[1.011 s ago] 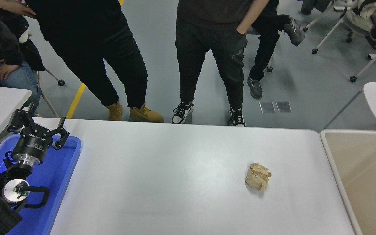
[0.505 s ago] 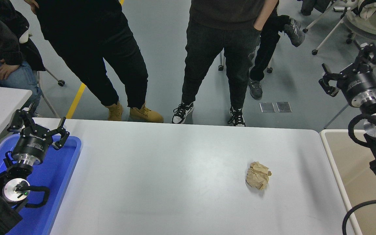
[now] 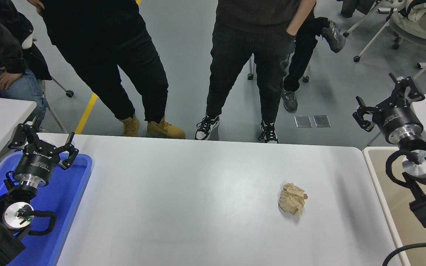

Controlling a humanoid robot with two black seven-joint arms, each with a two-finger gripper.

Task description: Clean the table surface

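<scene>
Paper wad (image 3: 292, 199) — table surface (image 3: 183, 192) mid-right.

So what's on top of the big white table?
Only a crumpled brown paper ball and a blue tray sit on the table surface. Whatever is under the ball is hidden.

Lab: wheeled chairs (image 3: 401, 26), grey floor (image 3: 183, 55)

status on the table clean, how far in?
Nothing done yet: the crumpled brown paper sits untouched on the table surface. In hand: nothing; the right hand is open, raised off to the paper's right. Left hand is parked over the blue tray. Left: grasp and remove paper.
</scene>
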